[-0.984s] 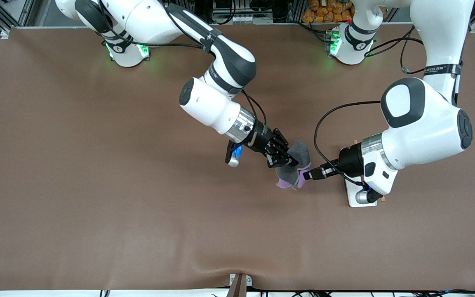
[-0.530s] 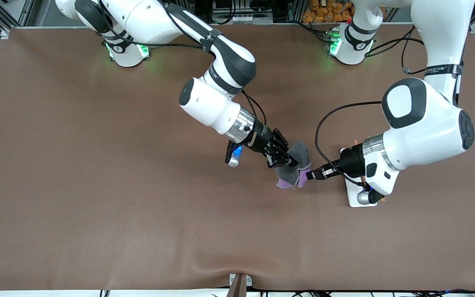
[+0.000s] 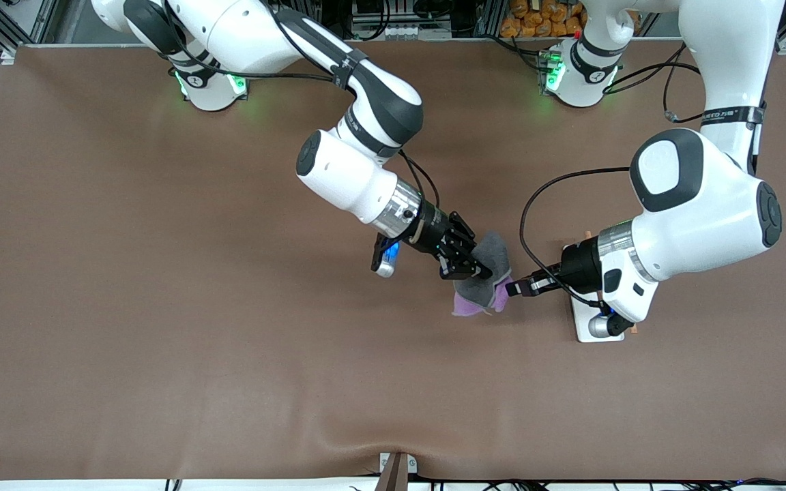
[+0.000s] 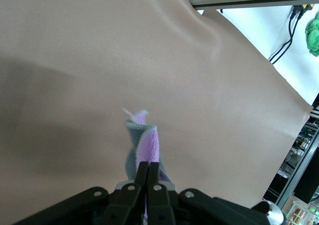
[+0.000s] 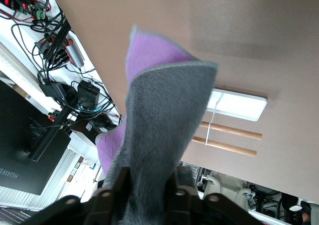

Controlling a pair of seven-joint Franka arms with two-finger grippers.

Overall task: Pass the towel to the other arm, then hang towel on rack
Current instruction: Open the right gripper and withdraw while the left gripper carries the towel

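The towel [image 3: 485,276], grey on one face and purple on the other, hangs bunched in the air over the middle of the table. My left gripper [image 3: 510,289] is shut on its purple edge [image 4: 147,150], fingers [image 4: 141,171] pressed together. My right gripper [image 3: 471,269] reaches in from the right arm's end, its fingers [image 5: 121,177] parted with the grey fold [image 5: 164,110] still lying between them. The rack [image 3: 580,322] sits on the table under the left arm's wrist, mostly hidden there. In the right wrist view its white base [image 5: 239,104] and two wooden rods [image 5: 229,138] show.
The brown table mat [image 3: 161,307] has a raised wrinkle near the front edge [image 3: 366,447]. Both arm bases [image 3: 209,88] stand along the edge farthest from the front camera. A black cable [image 3: 536,198] loops from the left arm's wrist above the towel.
The left gripper has closed on the towel's purple edge. The right gripper's fingers have spread apart around the grey fold. The towel has shifted slightly toward the right arm.
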